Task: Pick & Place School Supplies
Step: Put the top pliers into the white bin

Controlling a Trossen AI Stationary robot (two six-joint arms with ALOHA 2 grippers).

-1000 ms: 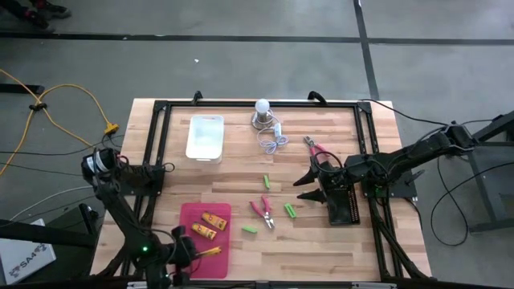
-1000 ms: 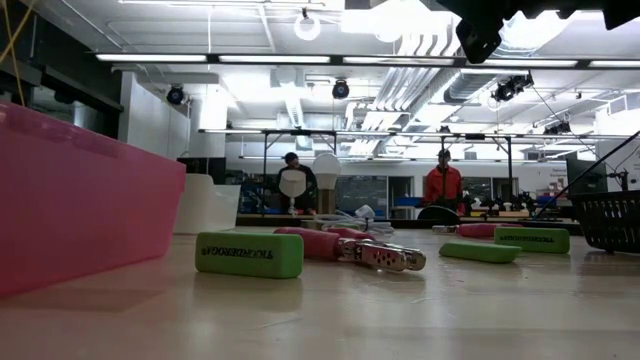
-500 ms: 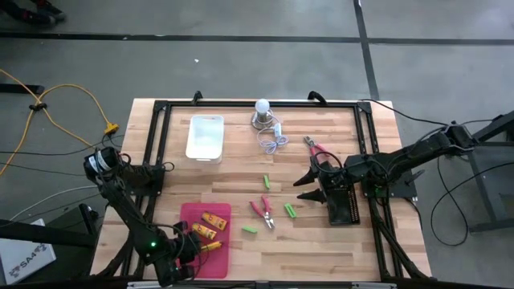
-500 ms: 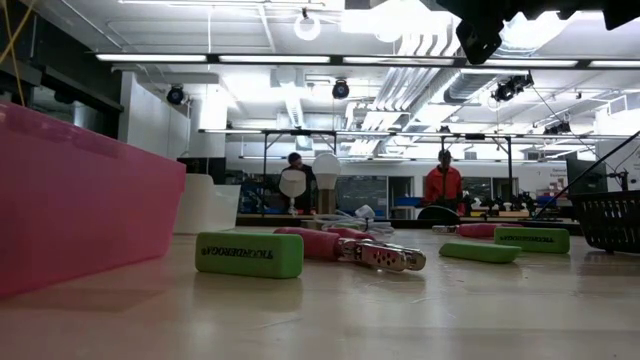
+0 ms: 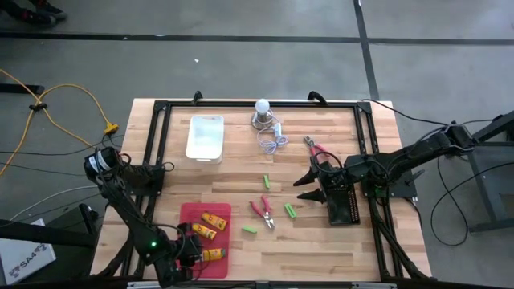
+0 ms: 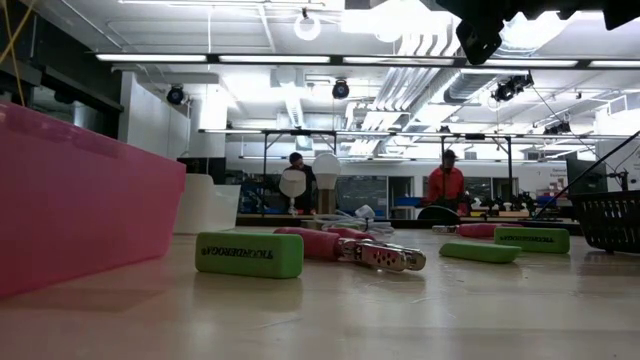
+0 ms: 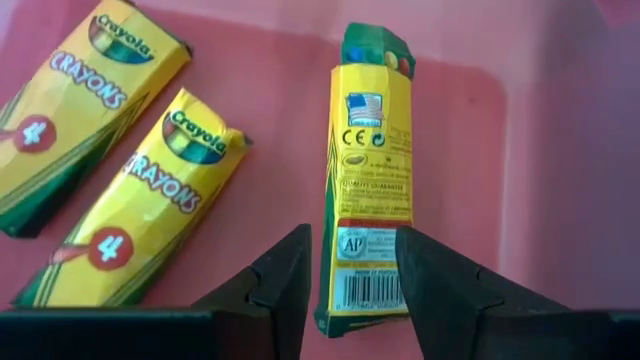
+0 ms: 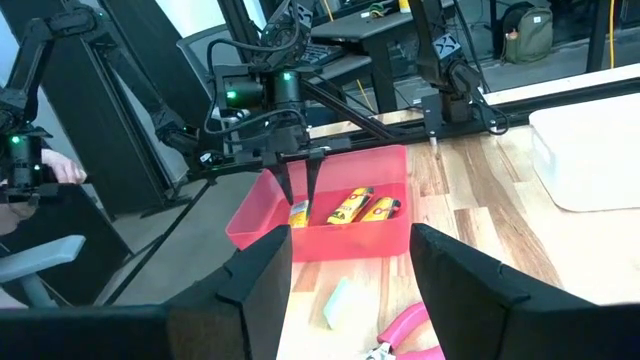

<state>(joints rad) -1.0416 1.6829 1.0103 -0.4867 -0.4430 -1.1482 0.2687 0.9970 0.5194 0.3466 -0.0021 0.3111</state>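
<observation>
One crayon box (image 7: 368, 180) between left gripper (image 7: 352, 268) fingers

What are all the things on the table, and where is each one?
crayon boxes: three, yellow, in the pink bin
pink bin: one, pink, front left of the table
erasers: four, green, scattered mid-table
pliers: two, pink-handled, one mid-table, one further back towards the right
white tray: one, back left
light bulb: one, white, back middle, with a coiled cord
black basket: one, right side
people: two, far off in the room
left gripper: jaws apart around one crayon box, in the bin
right gripper: jaws open, above the table's right
</observation>
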